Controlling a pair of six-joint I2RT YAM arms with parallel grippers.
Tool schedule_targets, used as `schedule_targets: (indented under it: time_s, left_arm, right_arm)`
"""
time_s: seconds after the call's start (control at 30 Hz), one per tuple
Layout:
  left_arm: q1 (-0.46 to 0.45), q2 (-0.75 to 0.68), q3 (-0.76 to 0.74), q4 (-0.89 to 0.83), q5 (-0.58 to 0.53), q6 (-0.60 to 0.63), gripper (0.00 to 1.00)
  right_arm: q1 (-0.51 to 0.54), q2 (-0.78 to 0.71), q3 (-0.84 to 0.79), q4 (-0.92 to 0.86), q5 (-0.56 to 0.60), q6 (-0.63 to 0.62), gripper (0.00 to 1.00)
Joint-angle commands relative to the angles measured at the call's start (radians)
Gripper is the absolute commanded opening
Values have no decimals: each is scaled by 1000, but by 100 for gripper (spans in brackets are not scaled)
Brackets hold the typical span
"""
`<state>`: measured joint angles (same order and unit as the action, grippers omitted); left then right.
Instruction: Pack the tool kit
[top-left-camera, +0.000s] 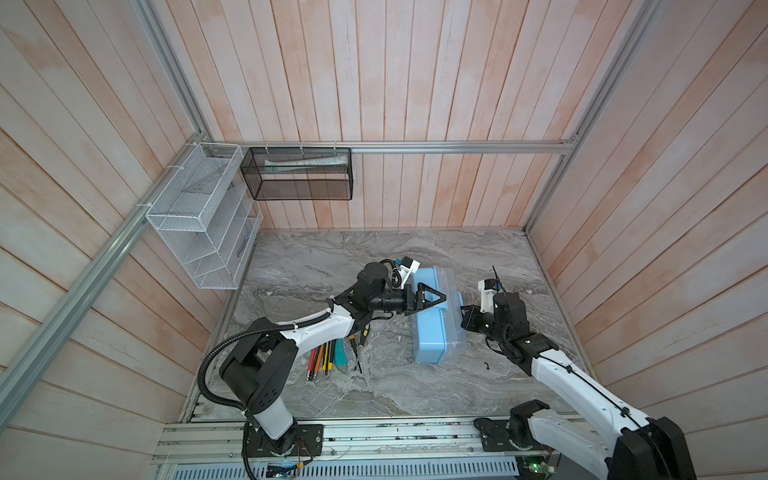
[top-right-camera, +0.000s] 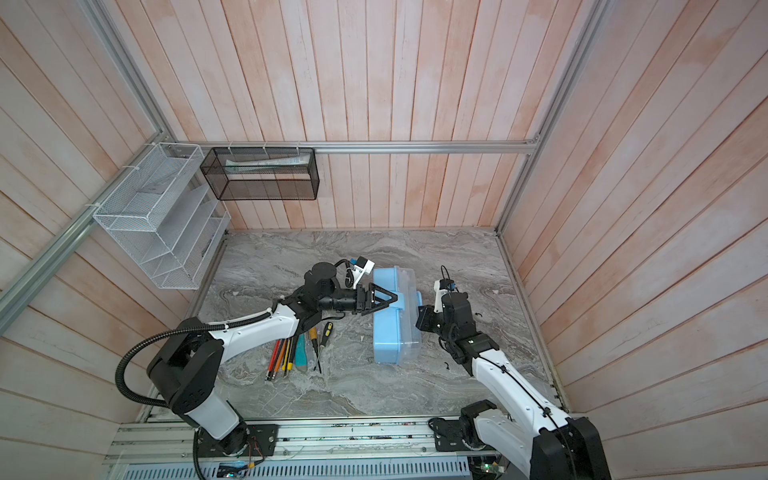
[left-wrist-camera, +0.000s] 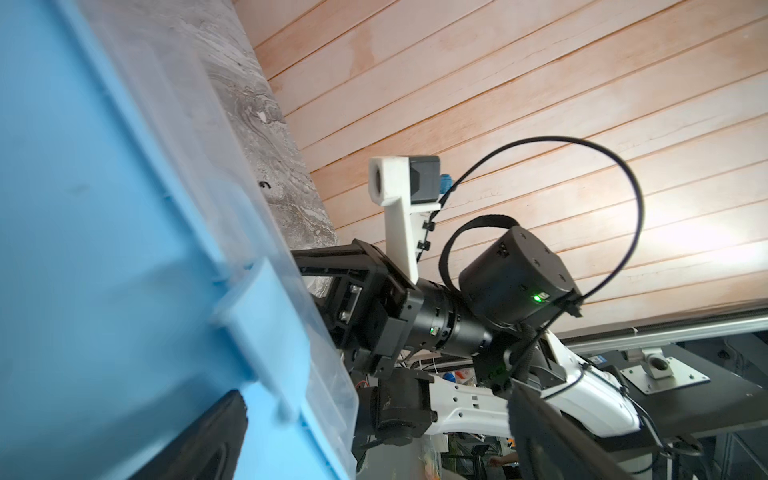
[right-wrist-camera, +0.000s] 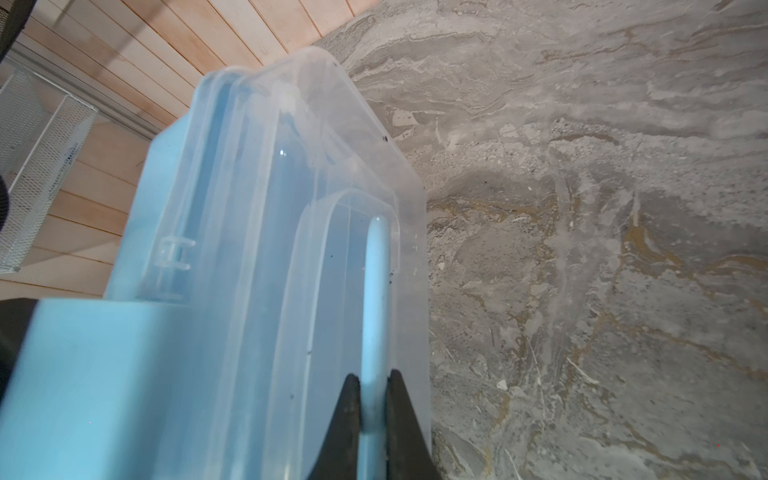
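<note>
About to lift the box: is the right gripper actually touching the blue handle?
Touching. The right wrist view shows the right gripper closed on the blue handle, one finger pressed against each side, with no gap.

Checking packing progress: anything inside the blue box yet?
Through the clear lid of the box, only pale blue interior shows, no tools. The screwdrivers lie outside on the table. The box's opaque blue walls hide the rest.
</note>
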<state>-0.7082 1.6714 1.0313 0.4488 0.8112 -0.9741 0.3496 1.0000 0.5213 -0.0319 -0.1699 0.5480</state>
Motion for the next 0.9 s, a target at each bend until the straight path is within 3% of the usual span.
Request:
schedule_targets:
  time_s: [0.0,0.17,0.27,0.43,0.53,0.87]
  left_arm:
    - [-2,-32,22,95,46,6,100]
    - [25,-71,15,63,44,28,100]
    - [59,-115,15,-57,21,101,100]
    - [151,-241,55,-470,-171,369,100]
    - [171,-295,62,-599,-273,467,100]
    - [179,-321,-124,-589,-363,469,100]
  right_arm:
    - [15,-14,44,22,-10,-22,0]
    - [16,-24,57,7,20,-21,0]
    - [15,-32,73,4,24,-16,0]
    - [24,-43,131,-17,26,-8,0]
    - [38,-34,156,-13,27,-1,0]
    - [98,48,189,57,21,60,0]
